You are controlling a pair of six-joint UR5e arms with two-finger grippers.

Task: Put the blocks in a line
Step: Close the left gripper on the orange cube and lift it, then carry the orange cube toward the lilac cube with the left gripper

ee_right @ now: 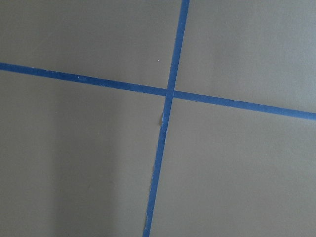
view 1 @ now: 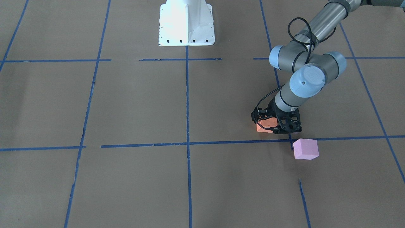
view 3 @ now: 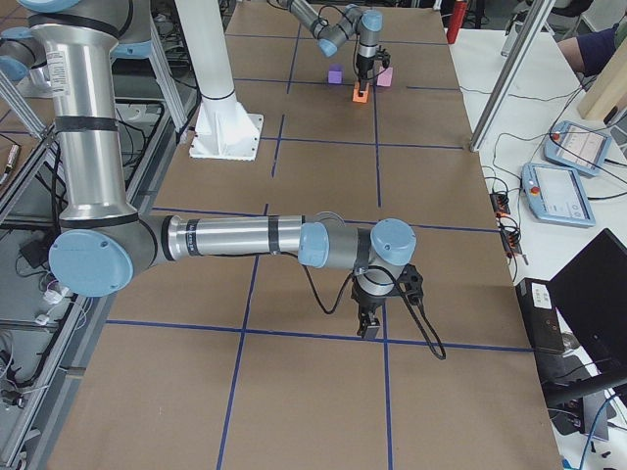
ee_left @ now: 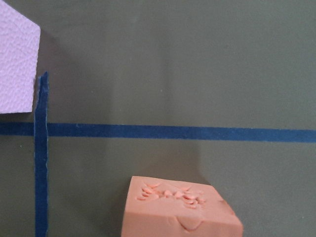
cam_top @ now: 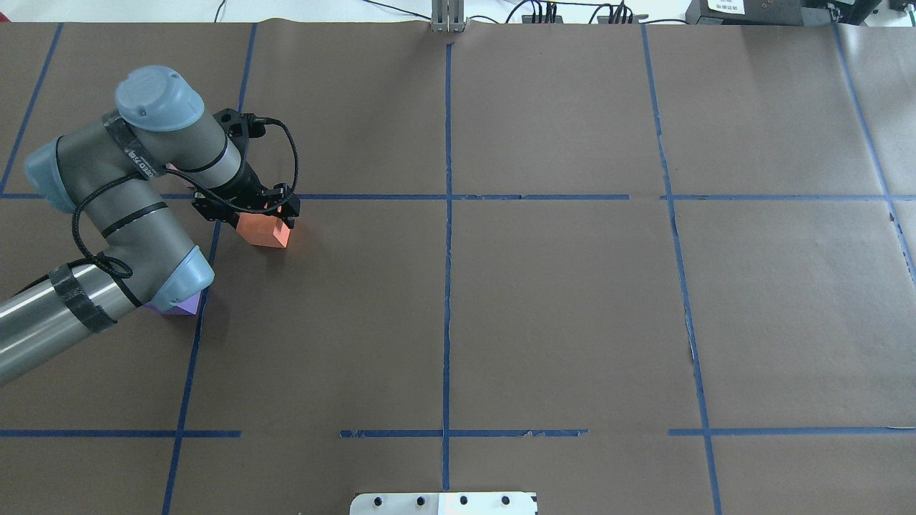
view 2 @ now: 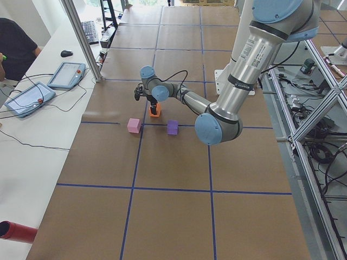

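Observation:
My left gripper [view 1: 274,124] [cam_top: 266,218] is open at the orange block [view 1: 263,126] [cam_top: 262,232], low over the brown paper just on the robot's side of a blue tape line. I cannot tell if the block touches the table. The orange block fills the bottom of the left wrist view [ee_left: 180,210]. The pink-lilac block [view 1: 305,148] [ee_left: 17,69] lies just across that tape line, close by. The dark purple block [cam_top: 177,306] [view 2: 172,127] peeks out under the left arm's elbow. My right gripper [view 3: 369,323] shows only in the exterior right view, far from the blocks; it is open.
The white robot base [view 1: 186,25] stands at the table's robot-side edge. Blue tape lines [cam_top: 448,214] divide the brown paper into a grid. Tablets [view 2: 65,75] and cables lie on the white side bench.

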